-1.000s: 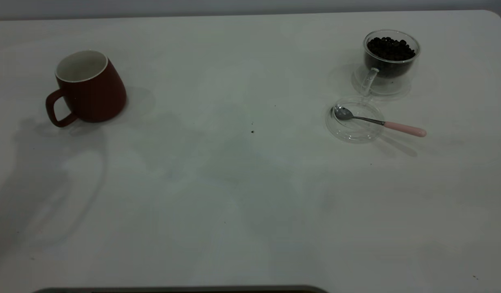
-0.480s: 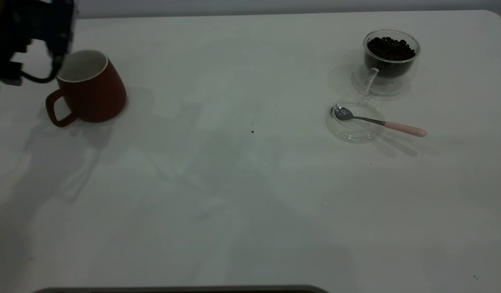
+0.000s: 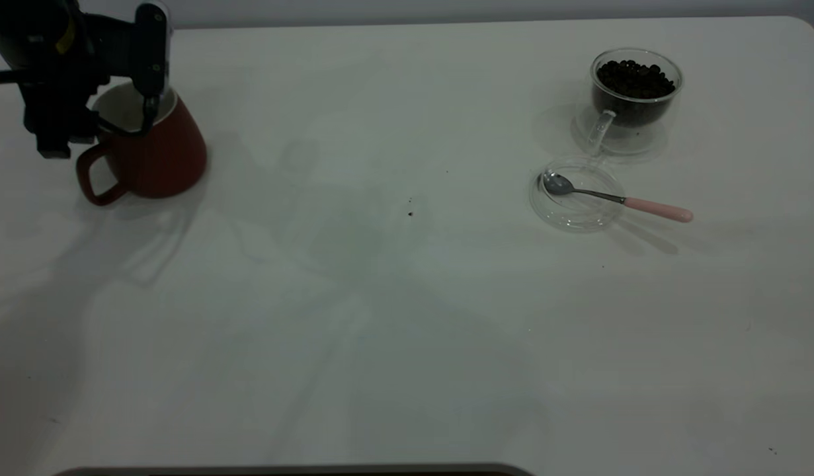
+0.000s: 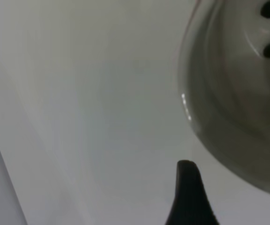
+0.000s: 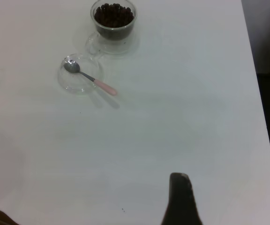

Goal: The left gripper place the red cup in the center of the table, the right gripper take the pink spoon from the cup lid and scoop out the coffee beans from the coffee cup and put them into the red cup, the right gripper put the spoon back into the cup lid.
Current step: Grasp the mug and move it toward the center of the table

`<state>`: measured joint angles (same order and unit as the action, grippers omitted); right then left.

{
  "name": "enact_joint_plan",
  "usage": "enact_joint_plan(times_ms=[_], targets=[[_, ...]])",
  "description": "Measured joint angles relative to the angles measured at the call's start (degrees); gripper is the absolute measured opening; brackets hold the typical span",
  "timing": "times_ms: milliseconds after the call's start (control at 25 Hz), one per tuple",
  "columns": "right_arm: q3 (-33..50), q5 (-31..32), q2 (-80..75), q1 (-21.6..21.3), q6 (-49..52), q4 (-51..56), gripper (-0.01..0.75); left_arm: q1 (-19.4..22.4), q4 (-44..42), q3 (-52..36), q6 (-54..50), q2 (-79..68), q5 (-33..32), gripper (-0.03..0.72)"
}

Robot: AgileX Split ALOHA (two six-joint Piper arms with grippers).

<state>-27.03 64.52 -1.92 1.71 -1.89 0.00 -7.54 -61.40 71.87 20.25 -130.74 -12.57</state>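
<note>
The red cup (image 3: 157,149) stands upright at the far left of the table (image 3: 380,297), handle toward the front left. My left gripper (image 3: 101,129) is open right beside it: its camera cable crosses the rim, the fingers hang outside by the handle. The left wrist view shows the cup's white inside (image 4: 238,93) close up. The coffee cup (image 3: 635,99) with coffee beans (image 3: 635,78) stands at the far right. The cup lid (image 3: 575,198) lies just in front of it with the pink spoon (image 3: 654,209) across it. Only a dark tip of my right gripper (image 5: 181,201) shows, high over the table's right side.
A few dark specks (image 3: 410,213) lie near the table's middle. The table's right edge (image 5: 261,117) runs close to the right arm. The lid (image 5: 81,75), spoon (image 5: 104,86) and glass cup (image 5: 114,21) also show in the right wrist view.
My left gripper has come into view from the far left and moved right and down to the red cup, the fingers still outside its rim. The cup, lid and spoon have not moved.
</note>
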Motion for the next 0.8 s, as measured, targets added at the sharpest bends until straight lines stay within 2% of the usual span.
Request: enact_joint_plan(times_ms=[240,480,800], targets=[[0.00,0.00,0.00,0.00,0.00,0.00,0.585,-2.81,0.00,0.00,-2.24,-0.40,4.46,0.569],[0.00,0.00,0.00,0.00,0.00,0.00,0.585,-6.57,-0.05,0.00,-10.90,-0.40,10.18,0.569],[0.00,0.00,0.00,0.00,0.00,0.00,0.585,-11.95,-0.63,0.00,-22.53,-0.40,21.60,0.569]])
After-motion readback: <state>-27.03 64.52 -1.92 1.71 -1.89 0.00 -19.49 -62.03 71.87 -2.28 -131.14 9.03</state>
